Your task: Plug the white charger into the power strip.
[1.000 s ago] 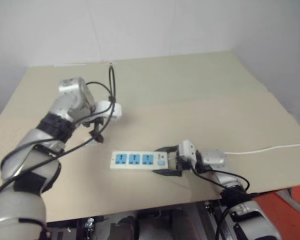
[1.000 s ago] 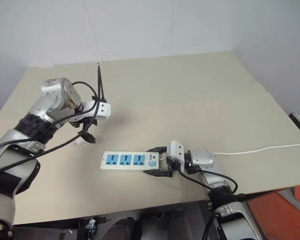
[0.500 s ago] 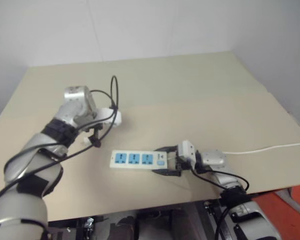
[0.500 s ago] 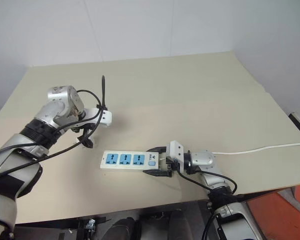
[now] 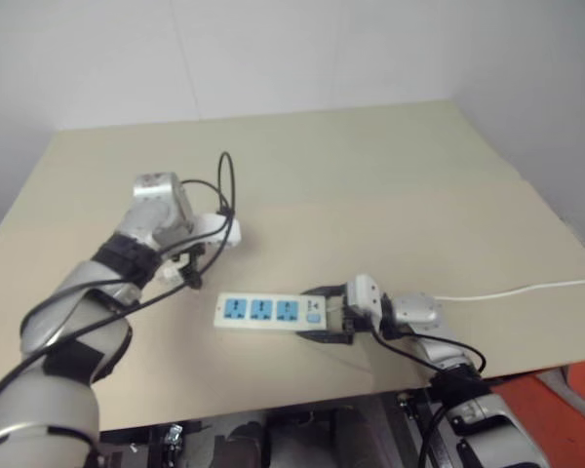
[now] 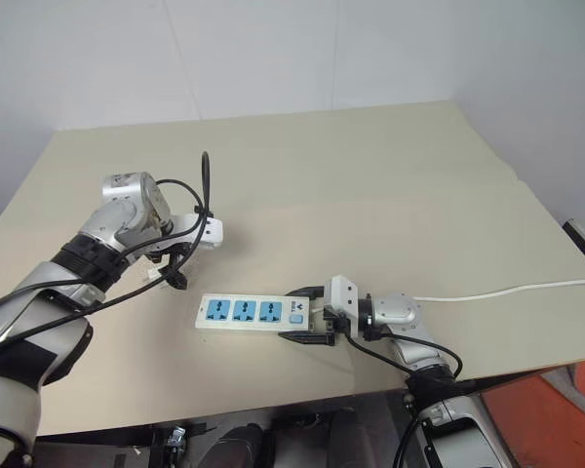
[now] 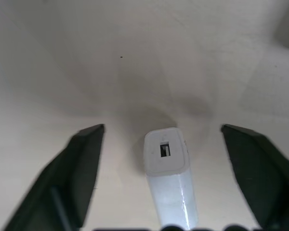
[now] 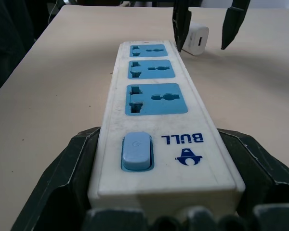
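White charger (image 7: 166, 163) lies on the tan tabletop (image 5: 370, 185), and we find it between the two black fingers (image 7: 82, 163) of the left gripper (image 7: 164, 144), which points steeply down over it. We note clear gaps on both sides of the block: jaws wide, no contact, nothing held. Its small port faces up at the wrist camera.

Right gripper (image 8: 154, 159) lies nearly level, its fingers (image 8: 67, 168) pressed against both long sides of the power strip (image 8: 156, 120) at the switch end. The strip lies flat with three blue sockets facing up and the charger sits just past its far end, apart from it. A thin white cord (image 5: 526, 290) runs off towards the table's right edge.

Pale plain walls (image 5: 273, 49) stand behind the table.
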Motion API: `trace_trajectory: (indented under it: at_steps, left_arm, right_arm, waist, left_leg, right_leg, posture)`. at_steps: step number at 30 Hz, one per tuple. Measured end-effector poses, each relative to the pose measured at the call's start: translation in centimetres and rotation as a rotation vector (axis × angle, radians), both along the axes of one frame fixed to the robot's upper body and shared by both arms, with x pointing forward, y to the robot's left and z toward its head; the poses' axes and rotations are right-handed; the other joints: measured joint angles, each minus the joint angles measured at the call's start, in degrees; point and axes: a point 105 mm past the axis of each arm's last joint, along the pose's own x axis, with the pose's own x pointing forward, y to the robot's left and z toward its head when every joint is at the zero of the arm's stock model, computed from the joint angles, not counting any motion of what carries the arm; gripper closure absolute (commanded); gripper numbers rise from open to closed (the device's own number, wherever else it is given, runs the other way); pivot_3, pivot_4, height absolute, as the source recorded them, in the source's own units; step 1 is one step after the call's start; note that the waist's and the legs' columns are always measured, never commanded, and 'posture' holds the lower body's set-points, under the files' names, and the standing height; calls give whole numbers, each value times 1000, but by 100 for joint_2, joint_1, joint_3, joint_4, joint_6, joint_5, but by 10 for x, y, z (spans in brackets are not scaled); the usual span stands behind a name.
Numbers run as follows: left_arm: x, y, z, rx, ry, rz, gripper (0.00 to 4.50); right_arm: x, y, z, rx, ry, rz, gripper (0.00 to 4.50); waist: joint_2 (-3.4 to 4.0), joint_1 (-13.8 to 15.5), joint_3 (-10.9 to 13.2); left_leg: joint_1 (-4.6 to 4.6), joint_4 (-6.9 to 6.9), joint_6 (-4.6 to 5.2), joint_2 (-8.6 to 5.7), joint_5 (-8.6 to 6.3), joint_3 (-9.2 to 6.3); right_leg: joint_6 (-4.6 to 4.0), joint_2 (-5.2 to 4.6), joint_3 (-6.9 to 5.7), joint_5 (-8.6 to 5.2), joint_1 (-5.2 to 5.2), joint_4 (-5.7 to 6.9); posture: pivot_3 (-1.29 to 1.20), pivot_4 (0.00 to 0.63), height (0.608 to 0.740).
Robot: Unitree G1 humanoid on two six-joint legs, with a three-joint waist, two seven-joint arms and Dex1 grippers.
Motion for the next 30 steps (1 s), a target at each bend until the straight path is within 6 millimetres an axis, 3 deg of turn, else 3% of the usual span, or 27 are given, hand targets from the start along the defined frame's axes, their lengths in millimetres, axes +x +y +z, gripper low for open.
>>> trace_trajectory:
  at_steps: [7,19,22,27,30]
  left_arm:
    - [-1,1,-9,7,14,24,3439]
    - [3,-6,0,-57,-30,11,3511]
    - [2,-24,23,-194,-65,-28,3511]
    - [-8,-58,87,-532,-202,-191,3511]
    - [-21,-71,97,-820,-230,-289,3511]
  right_arm:
    - [0,0,0,-1,-2,-5,1100]
    - [0,0,0,-4,-5,-6,1100]
    - [0,-1,1,-7,-7,-6,1100]
    - [-2,0,0,-9,-10,-1,1100]
    - [-3,0,0,-11,-8,-4,1100]
  waist:
    - [0,1,0]
    - [-1,6,0]
    - [-2,11,0]
    - [0,0,0]
    - [11,7,-10]
  left_leg:
    - [0,1,4,6,-2,1]
    - [-1,3,6,8,-4,1]
    - [-6,6,5,10,-4,1]
    - [-2,6,-14,16,-1,1]
    - [3,9,-21,18,-3,2]
  right_leg:
    - [-4,7,0,3,0,0]
    - [-7,8,1,4,0,-1]
    - [-7,8,0,4,-2,-2]
    - [-7,11,1,5,-3,-3]
    - [-8,10,5,5,-2,-1]
  posture:
    - [0,150,740]
    - [0,150,740]
    - [0,150,740]
    - [0,150,740]
    - [0,150,740]
